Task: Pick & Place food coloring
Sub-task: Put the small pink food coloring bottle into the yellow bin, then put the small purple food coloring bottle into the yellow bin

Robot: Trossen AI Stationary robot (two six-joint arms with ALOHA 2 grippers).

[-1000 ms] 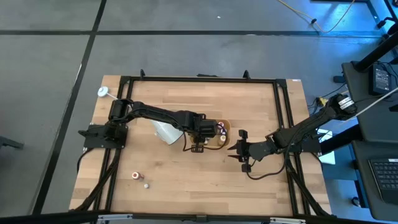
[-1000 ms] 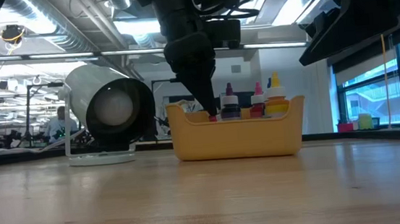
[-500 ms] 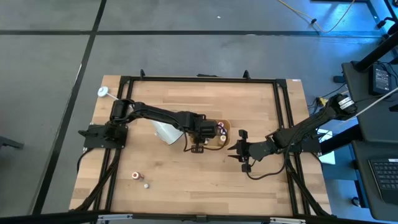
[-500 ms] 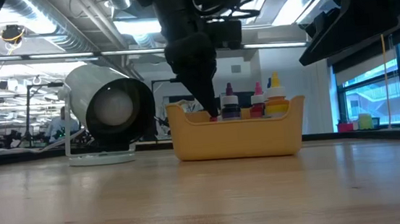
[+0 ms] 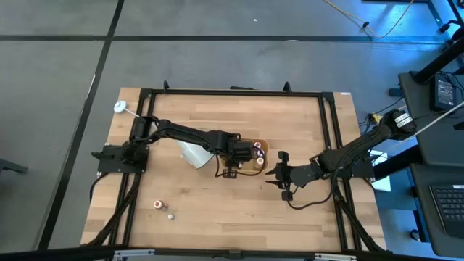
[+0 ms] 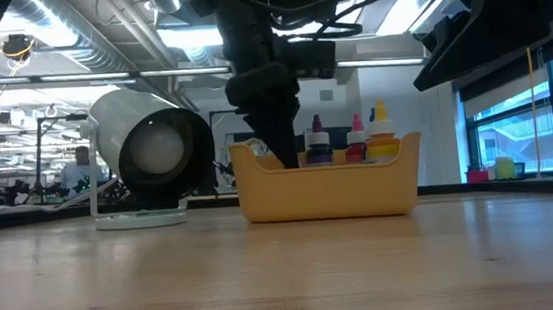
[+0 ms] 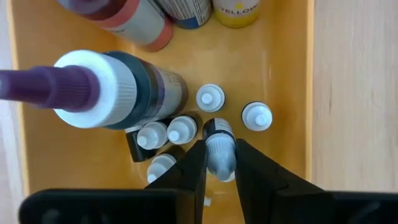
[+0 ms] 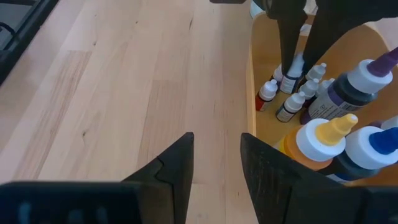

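Left wrist view: tiny white-capped food coloring [image 7: 220, 149]

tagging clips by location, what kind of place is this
Probably a robotics lab or workshop in an open office floor. A wooden table in a black frame stands on grey flooring; behind it the low view shows exposed ceiling ducts, strip lights and cluttered desks.

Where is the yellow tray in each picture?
High view: the yellow tray is mid-table, mostly under the left gripper.
Low view: centre, on the table.
Left wrist view: fills the picture.
Right wrist view: right side.
Shared landmark: the big purple-capped bottle stands in it.
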